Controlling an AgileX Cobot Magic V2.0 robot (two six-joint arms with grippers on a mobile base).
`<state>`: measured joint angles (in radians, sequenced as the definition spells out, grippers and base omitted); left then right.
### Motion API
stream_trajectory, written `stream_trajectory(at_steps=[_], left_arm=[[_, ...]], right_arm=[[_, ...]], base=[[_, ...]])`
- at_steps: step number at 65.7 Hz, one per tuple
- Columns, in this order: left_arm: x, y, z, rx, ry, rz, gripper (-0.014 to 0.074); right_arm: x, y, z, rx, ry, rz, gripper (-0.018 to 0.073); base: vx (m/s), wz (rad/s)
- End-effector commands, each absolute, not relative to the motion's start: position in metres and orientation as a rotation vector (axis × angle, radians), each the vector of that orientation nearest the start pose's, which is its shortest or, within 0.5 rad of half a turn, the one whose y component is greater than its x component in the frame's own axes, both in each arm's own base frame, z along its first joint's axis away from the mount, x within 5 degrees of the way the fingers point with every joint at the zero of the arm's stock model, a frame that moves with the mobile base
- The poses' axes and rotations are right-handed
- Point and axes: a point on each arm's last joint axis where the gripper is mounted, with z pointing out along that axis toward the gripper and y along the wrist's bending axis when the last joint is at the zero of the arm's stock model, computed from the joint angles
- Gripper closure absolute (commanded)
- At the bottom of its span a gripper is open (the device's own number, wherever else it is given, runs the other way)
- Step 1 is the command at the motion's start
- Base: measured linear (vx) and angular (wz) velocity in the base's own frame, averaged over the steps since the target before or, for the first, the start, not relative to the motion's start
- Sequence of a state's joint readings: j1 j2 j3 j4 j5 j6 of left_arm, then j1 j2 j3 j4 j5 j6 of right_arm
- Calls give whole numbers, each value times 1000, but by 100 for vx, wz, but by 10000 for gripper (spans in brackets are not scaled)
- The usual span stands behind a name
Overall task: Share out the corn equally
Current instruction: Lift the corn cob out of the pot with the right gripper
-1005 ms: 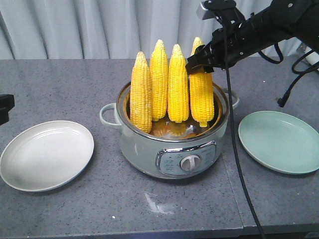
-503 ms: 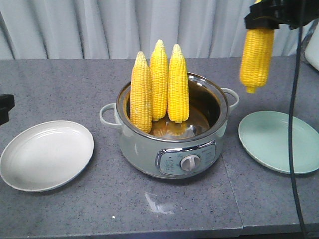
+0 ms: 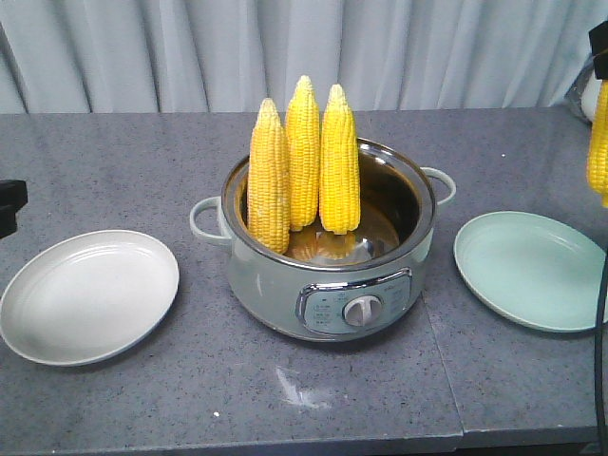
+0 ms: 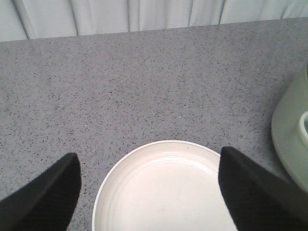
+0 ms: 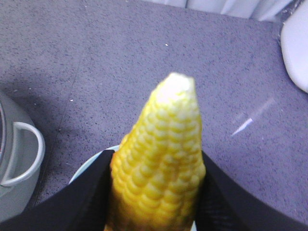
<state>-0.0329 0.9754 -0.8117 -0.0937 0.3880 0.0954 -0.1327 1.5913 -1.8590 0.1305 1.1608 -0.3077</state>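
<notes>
The pot (image 3: 275, 285) sits mid-desk (image 3: 142, 161) and serves as the marker here. Three cobs (image 3: 304, 157) of the corn stand upright in it, leaning on the left part of its rim. To the pot's right, well apart and lifted clear of the desk, hangs the held cob (image 5: 161, 144). It is pinched at its thick part by the right gripper (image 5: 155, 163), whose jaws press in on both sides with the tapered tip pointing away from the wrist. The wrist view shows a pale rim beneath it, likely the green plate (image 3: 532, 271) that lies right of the pot. Left of the pot lies the white plate (image 3: 85, 299) with nothing on it, and the left gripper (image 4: 149, 159) hovers above it, jaws spread wide and holding nothing.

The cobs look stiff and fairly heavy for their size; the kernels may be damp and slick if cooked, and would likely bruise under a hard squeeze. A hold across the thick middle, square to the long axis, should stop a cob swinging; a grip near the narrow tip would probably slide off. A cob laid flat may roll, so the plate's centre is the safer place.
</notes>
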Motion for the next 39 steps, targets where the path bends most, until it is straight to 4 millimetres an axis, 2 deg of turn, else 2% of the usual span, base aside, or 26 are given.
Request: stream_trajectory(at_steps=[1,39], left_arm=[[207,-9,360,45,1924,-58,20],[207,-9,360,45,1924,-58,20]], right_arm=[[320,-35,472,-172,2258,-83,307],[319,-35,471,-177,2271,-84,307]], base=[[0,0],[0,0]])
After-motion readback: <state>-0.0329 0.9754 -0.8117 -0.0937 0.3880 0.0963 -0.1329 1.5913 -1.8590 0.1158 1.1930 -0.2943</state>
